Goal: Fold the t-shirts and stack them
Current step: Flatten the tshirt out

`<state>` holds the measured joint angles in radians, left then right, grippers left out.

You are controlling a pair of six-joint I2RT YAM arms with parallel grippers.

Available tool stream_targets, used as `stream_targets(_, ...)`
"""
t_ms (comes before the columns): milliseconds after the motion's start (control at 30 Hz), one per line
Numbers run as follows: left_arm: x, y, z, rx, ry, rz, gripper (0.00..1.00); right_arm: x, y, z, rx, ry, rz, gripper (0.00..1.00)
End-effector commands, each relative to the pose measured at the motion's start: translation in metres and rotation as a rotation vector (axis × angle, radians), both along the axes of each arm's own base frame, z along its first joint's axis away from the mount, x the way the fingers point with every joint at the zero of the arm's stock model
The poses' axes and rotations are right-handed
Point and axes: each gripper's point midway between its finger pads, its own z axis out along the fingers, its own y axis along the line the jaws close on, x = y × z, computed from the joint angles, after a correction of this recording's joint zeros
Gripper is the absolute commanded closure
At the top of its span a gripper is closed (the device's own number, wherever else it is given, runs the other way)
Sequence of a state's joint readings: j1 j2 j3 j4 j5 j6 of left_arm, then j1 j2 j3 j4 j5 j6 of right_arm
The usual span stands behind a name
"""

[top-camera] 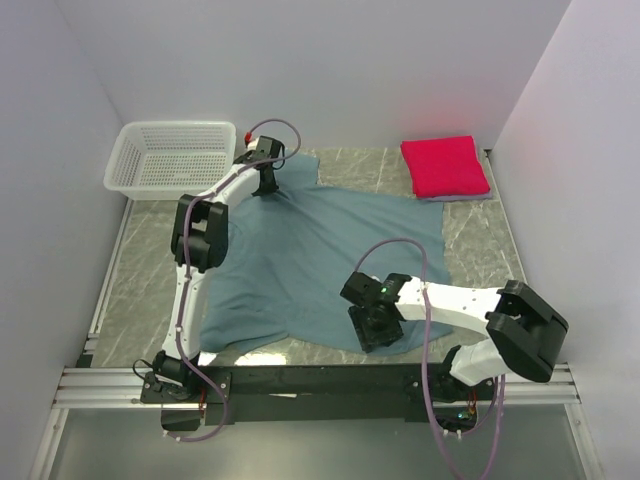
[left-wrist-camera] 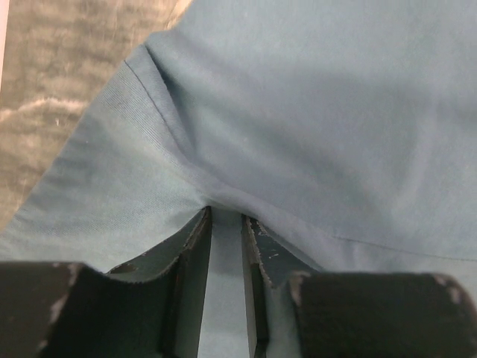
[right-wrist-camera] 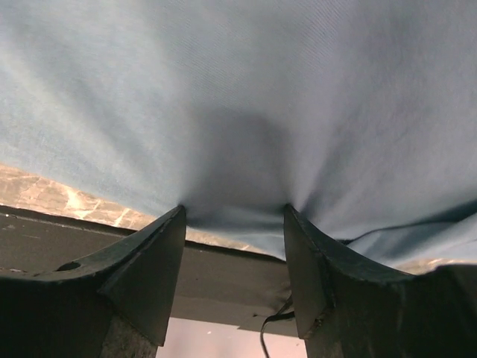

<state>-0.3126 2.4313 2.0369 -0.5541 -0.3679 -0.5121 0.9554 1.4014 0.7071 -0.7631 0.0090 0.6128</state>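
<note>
At the near edge of the worktop [top-camera: 472, 245] the right claw [top-camera: 374, 326], spread wide, is puckering the hem of the teal shirt [top-camera: 310, 255]. Toward the far-left corner the left claw [top-camera: 265, 186] is standing narrowly parted on it, grip unclear. Cloth slipping from either claw would likely skew the fold.

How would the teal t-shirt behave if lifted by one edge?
Probably floppy: the teal t-shirt lies flat with wrinkles and puckers where the left pincer meets it. Likely light, as the cloth looks thin. Pushed, it would probably bunch rather than slide over the table.
</note>
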Motion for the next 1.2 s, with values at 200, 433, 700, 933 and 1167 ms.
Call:
stream_targets(200,-0.002,0.016,-0.028,0.015,0.07,-0.001,0.64,-0.018,-0.019,0.002,-0.034,0.053,-0.127,0.37)
stream_targets(433,0.007,0.006,0.023,-0.046,-0.039,-0.025,0.47,0.011,-0.015,0.037,0.002,-0.1,-0.168,0.38)
stream_targets(700,-0.002,-0.014,0.116,-0.141,-0.171,-0.047,0.26,0.054,-0.046,0.061,0.028,-0.246,-0.478,0.37)
stream_targets(933,-0.066,-0.069,0.148,-0.201,-0.171,-0.168,0.21,0.083,-0.092,0.065,-0.009,-0.353,-0.738,0.28)
stream_targets(1167,-0.15,-0.098,0.11,-0.188,-0.031,-0.284,0.21,0.08,-0.115,0.04,-0.105,-0.297,-0.794,0.37)
